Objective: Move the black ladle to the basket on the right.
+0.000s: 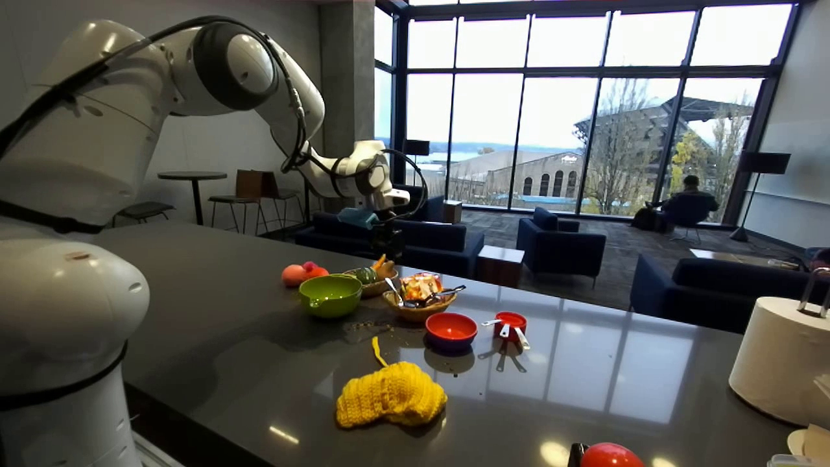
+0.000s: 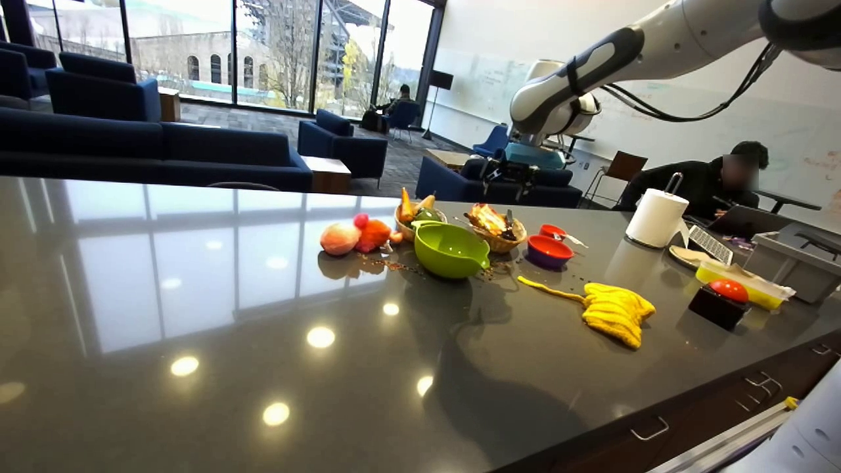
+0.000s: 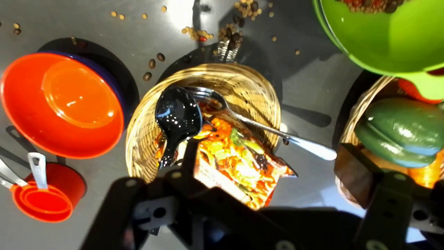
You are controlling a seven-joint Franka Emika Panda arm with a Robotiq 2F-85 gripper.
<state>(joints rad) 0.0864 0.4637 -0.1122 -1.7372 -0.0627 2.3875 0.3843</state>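
Observation:
The black ladle (image 3: 178,113) lies bowl-up in a tan woven basket (image 3: 256,85) with a metal fork (image 3: 277,132) and a colourful food packet (image 3: 239,159). Its handle runs under my left finger in the wrist view, partly hidden. This basket shows in both exterior views (image 1: 415,314) (image 2: 502,244). A second woven basket (image 3: 359,100) with vegetables is at the right in the wrist view; it also shows behind the green bowl in an exterior view (image 1: 384,287). My gripper (image 3: 277,161) is open and empty, above the baskets and apart from the ladle.
A green bowl (image 3: 367,41) overlaps the vegetable basket. A red bowl (image 3: 79,100) and red measuring cups (image 3: 48,194) stand at the left in the wrist view. A yellow knitted mitt (image 1: 392,395), a paper towel roll (image 1: 781,357) and peach-coloured fruit (image 2: 340,238) are on the counter. Loose seeds are scattered.

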